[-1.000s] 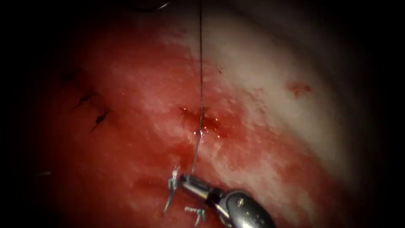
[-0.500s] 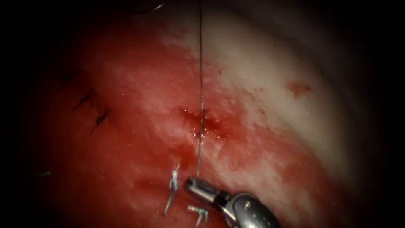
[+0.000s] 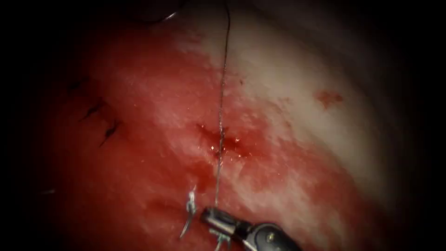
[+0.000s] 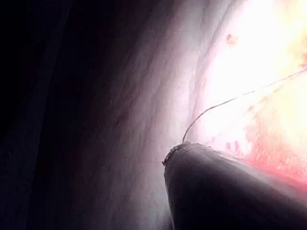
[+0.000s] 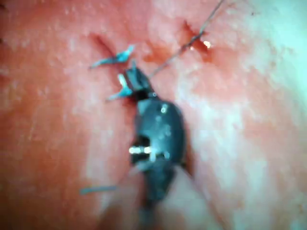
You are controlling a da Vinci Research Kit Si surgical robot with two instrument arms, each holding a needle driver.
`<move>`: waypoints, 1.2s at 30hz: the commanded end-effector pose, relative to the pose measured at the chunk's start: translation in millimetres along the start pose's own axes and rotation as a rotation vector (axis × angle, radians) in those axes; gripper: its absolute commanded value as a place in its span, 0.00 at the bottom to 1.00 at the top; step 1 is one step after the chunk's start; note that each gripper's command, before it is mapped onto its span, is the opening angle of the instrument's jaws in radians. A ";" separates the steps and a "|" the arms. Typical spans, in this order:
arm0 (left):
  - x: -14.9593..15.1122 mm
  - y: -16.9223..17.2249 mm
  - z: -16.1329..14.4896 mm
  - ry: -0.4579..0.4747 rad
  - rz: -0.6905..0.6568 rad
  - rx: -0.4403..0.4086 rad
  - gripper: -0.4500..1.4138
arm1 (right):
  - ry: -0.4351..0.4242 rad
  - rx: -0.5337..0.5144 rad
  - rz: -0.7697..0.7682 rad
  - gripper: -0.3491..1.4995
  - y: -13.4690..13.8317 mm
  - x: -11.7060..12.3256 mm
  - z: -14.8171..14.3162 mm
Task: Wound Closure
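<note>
My right end effector [image 3: 207, 214] is clamped on the thread [image 3: 222, 107] below the cut [image 3: 222, 142]; needle at the top edge, earlier stitches [image 3: 104, 122] sit left, closure unfinished.

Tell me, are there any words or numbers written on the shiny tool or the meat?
None: no words or numbers can be read.
The right tool, holding the thread, bears only glints.
The tissue has red fluid, old stitches and cut thread ends.

Cut thread ends [image 3: 190, 205], dark stitches [image 3: 110, 130]
</note>
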 end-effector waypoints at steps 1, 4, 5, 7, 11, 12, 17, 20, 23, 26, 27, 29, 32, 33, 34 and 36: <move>0.4 -0.4 0.6 0.004 0.002 -0.004 0.00 | 0.009 0.002 0.003 0.04 0.0 -0.3 0.7; 0.8 1.4 -1.0 -0.024 0.002 -0.040 0.00 | 0.046 0.007 0.017 0.80 0.8 1.4 0.9; 1.4 2.6 -2.1 -0.020 -0.003 -0.058 0.00 | 0.059 0.008 0.022 0.87 1.3 2.0 1.0; 2.1 3.7 -3.3 -0.014 -0.006 -0.073 0.00 | 0.061 0.009 0.028 0.91 1.8 2.5 1.1; 3.5 6.4 -6.1 -0.001 0.010 -0.105 0.00 | 0.061 0.009 0.016 0.95 3.1 3.8 1.3; 3.7 6.9 -6.7 0.000 0.016 -0.108 0.00 | 0.063 0.009 0.007 0.96 3.4 4.1 1.2; 3.8 10.2 -9.7 0.005 0.039 -0.122 0.00 | 0.058 0.021 0.020 0.94 5.1 6.2 0.0; 3.3 12.3 -11.1 0.005 0.058 -0.136 0.00 | 0.080 0.025 0.007 0.91 6.9 8.7 -0.6; 2.6 14.0 -11.5 0.001 0.071 -0.143 0.00 | 0.109 0.035 0.011 0.84 8.8 10.5 0.4; 2.1 15.1 -11.2 -0.006 0.081 -0.150 0.00 | 0.079 0.068 -0.006 0.37 10.3 10.1 2.6; 1.9 15.4 -11.1 -0.008 0.085 -0.150 0.00 | 0.057 0.078 -0.029 0.02 10.4 9.2 3.6; 1.8 15.6 -11.0 -0.010 0.087 -0.151 0.00 | 0.042 0.083 -0.060 0.00 10.3 8.2 4.7; 1.5 16.1 -11.1 -0.015 0.091 -0.153 0.00 | 0.045 0.078 -0.104 0.00 10.9 7.6 6.5; 1.4 16.4 -11.1 -0.017 0.093 -0.153 0.00 | 0.052 0.071 -0.110 0.00 11.3 7.6 7.0; 1.3 16.7 -11.1 -0.020 0.096 -0.157 0.00 | 0.064 0.062 -0.115 0.00 11.8 7.7 7.7; 1.0 17.5 -11.0 -0.020 0.101 -0.162 0.00 | 0.093 0.045 -0.117 0.00 12.6 8.1 8.6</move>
